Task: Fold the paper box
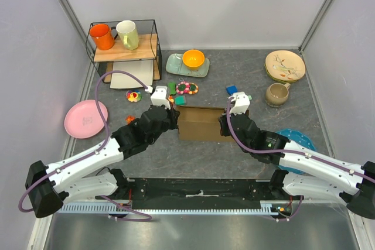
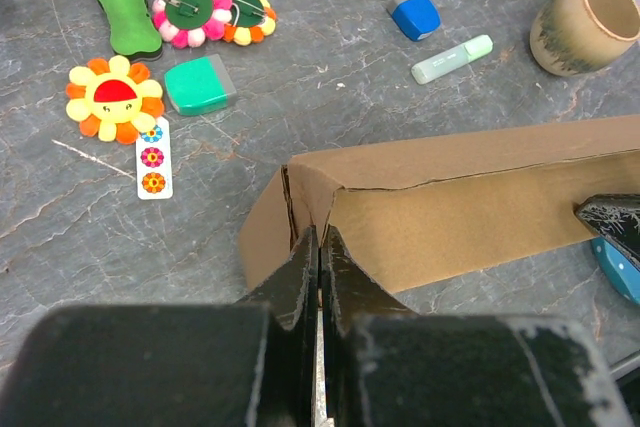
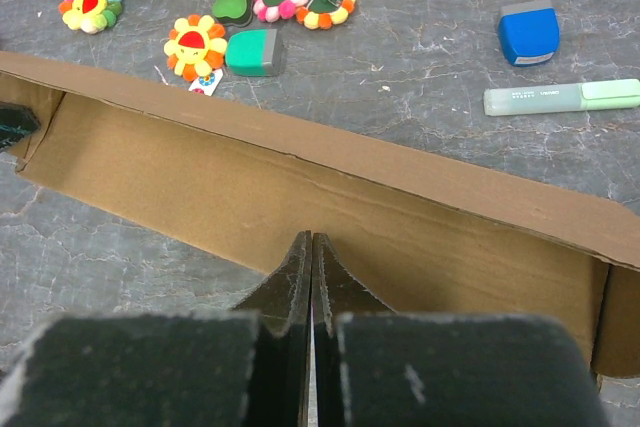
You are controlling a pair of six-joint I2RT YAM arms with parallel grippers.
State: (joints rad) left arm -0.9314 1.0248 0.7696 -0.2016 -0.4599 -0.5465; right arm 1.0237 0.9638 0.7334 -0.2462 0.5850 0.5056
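Two grippers: left gripper [image 2: 318, 247] and right gripper [image 3: 311, 247], each clamped narrow on the paper box [image 1: 202, 122] (jaws nearly touching).
Place: table [image 1: 246, 162] centre.
Handling: probably light, stiff, creases easily; take the walls near corners.

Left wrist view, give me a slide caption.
Left gripper pinches the cardboard box at its corner, small toys and a mug beyond.

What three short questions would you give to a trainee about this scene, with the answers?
1. Choose: of the left gripper and the right gripper, which is shut on the paper box? A left only; B right only; C both.
2. True or false: the orange bowl sits on the pale green tray.
3. Fill the gap: the only plate left of the paper box is ____ in colour.
Key: 1 C; 2 true; 3 pink.
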